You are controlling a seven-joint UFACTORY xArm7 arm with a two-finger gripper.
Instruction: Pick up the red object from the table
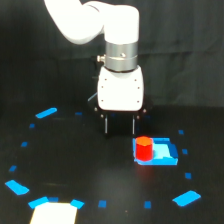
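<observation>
The white arm comes down from the upper left of the frame and ends in a silver wrist ring and a white housing at centre. Below the housing the pincer hangs with two dark fingers pointing straight down, one at about the middle of the frame and one a little to its right. The fingers stand apart with a clear gap between them and nothing in that gap, so the pincer is released. Their tips are dark against the dark background, and whether they touch the table cannot be told.

The red object stands upright just right of centre, lower than the pincer and a little to the right of its right finger. It is near that finger but not between the two. It appears to rest on the left end of a blue rectangular patch, which has a paler square in its middle; this patch looks like a shallow tray with raised rims, though the blur leaves that uncertain.

Small blue tape marks dot the black table in a loose ring around the middle. Larger blue strips lie at upper left, lower left and lower right. A pale bright patch sits at the bottom edge, left of centre, between blue pieces.
</observation>
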